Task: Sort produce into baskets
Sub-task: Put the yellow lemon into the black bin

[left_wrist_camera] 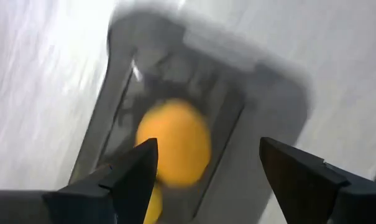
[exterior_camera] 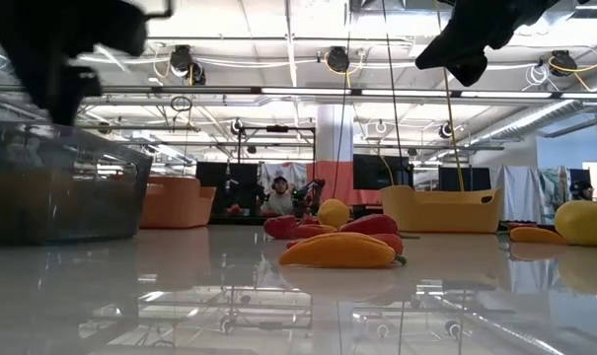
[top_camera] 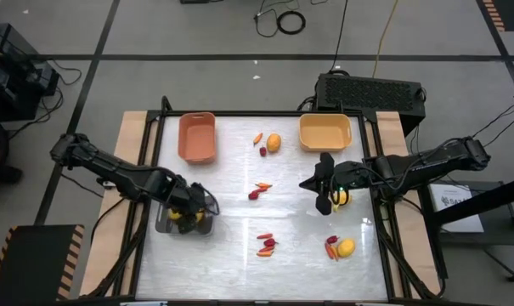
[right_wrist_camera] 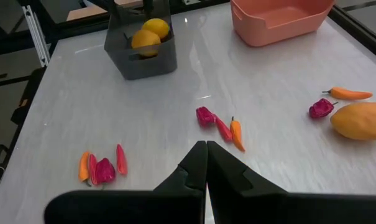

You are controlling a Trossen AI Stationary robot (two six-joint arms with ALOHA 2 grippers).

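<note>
The grey basket (top_camera: 185, 223) stands at the table's left near side. It holds two yellow-orange fruits (right_wrist_camera: 148, 34). My left gripper (left_wrist_camera: 206, 174) hangs open just above it, fingers pointing down. One fruit (left_wrist_camera: 174, 144) shows blurred in the basket below the gap. My right gripper (right_wrist_camera: 206, 157) is shut on nothing, raised over the table's right middle (top_camera: 324, 194). The salmon basket (top_camera: 197, 138) and the yellow basket (top_camera: 324, 133) stand along the far edge. Loose produce lies on the table in several small groups.
A yellow fruit (top_camera: 274, 142), an orange pepper (top_camera: 257, 138) and a red piece (top_camera: 262, 152) lie between the far baskets. Other small groups lie at the middle (top_camera: 260, 190), the near middle (top_camera: 266, 245) and the near right (top_camera: 341, 248).
</note>
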